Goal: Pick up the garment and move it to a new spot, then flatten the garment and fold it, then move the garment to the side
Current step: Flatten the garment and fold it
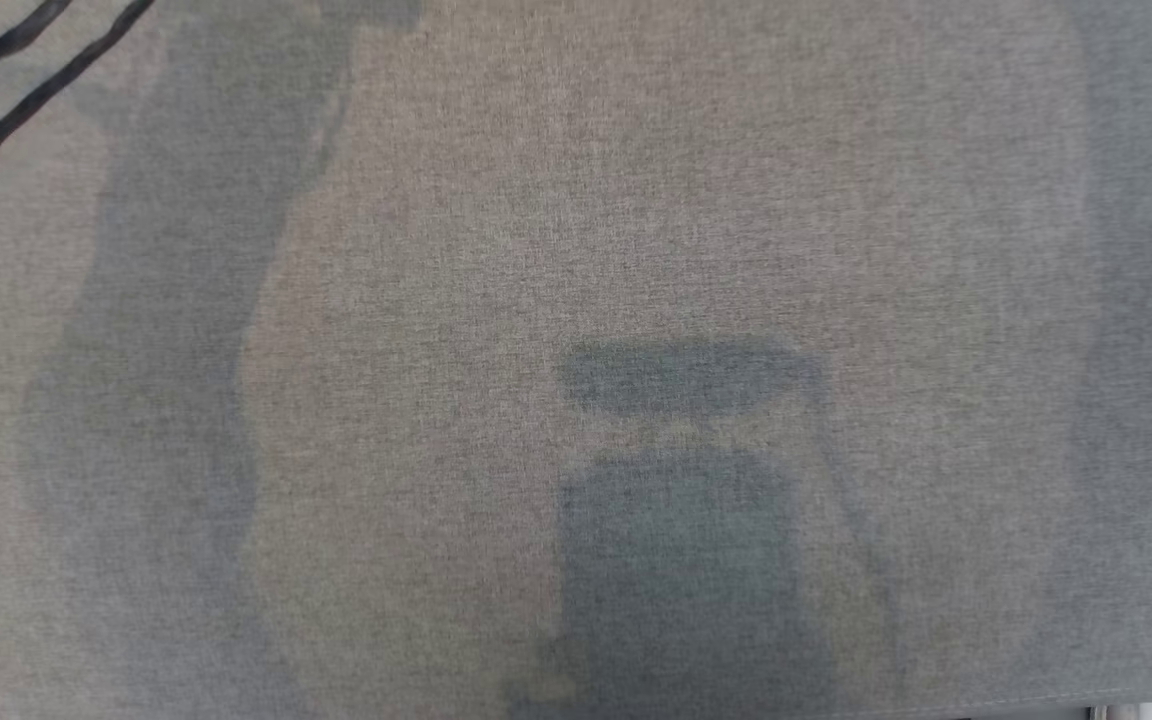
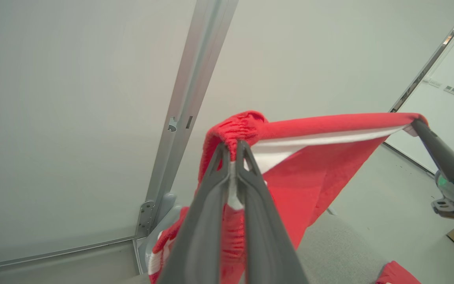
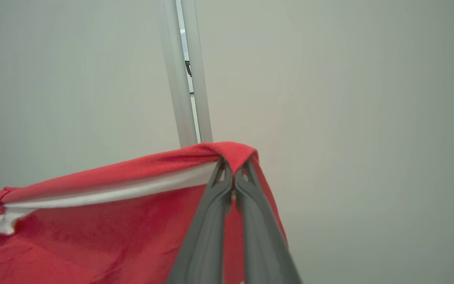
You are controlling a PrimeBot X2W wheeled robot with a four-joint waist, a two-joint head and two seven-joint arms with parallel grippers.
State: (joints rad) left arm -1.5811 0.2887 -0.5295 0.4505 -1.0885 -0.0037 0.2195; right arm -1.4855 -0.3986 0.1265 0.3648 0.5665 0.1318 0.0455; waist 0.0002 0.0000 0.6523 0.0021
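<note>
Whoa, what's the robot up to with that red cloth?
It is holding a red garment up in the air by its white-banded top edge. The left hand is shut on one bunched corner and the right hand on the other, so that edge stretches between them and the rest hangs down. The grey table in the head view has shadows across it. Flattening and folding are not yet done.

Soft diffuse light, faint blurred shadows [image 1: 681, 560]
</note>
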